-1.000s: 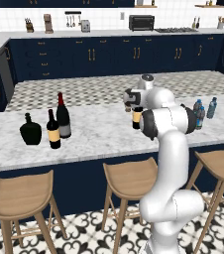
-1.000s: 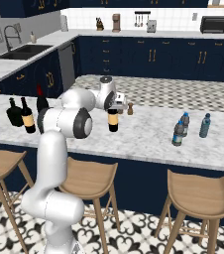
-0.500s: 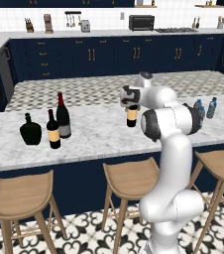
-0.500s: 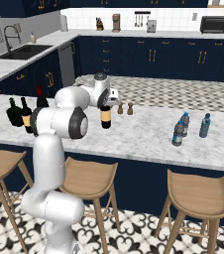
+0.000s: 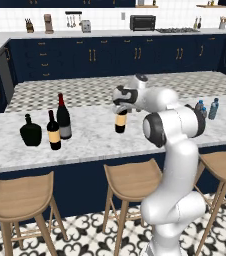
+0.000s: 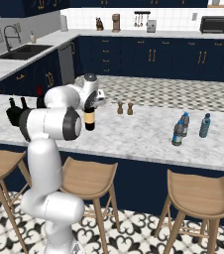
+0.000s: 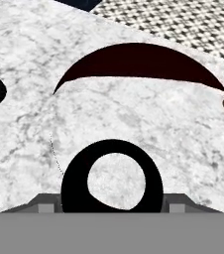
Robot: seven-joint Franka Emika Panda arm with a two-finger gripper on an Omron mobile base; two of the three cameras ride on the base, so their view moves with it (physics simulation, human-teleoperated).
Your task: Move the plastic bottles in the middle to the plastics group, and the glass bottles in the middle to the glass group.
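The yellow-label wine bottle [image 5: 120, 120] hangs upright, neck up, above the counter [image 5: 90, 135], well right of the squat black flask [image 5: 30, 131]. The claw [image 5: 120, 106] is clamped on its neck.

Landmark: marble counter [image 5: 85, 137], stools along its near edge.
Left end: flask [image 5: 30, 132] outermost, then tan-label bottle [image 5: 53, 131], with grey-label bottle [image 5: 63, 118] just behind and right of it.
Middle: yellow-label bottle [image 5: 120, 120] hangs under the gripper [image 5: 121, 106], over the counter.
Right end: water bottles [image 6: 179, 133] grouped near each other.
Far edge: two shakers [image 6: 124, 108] side by side.
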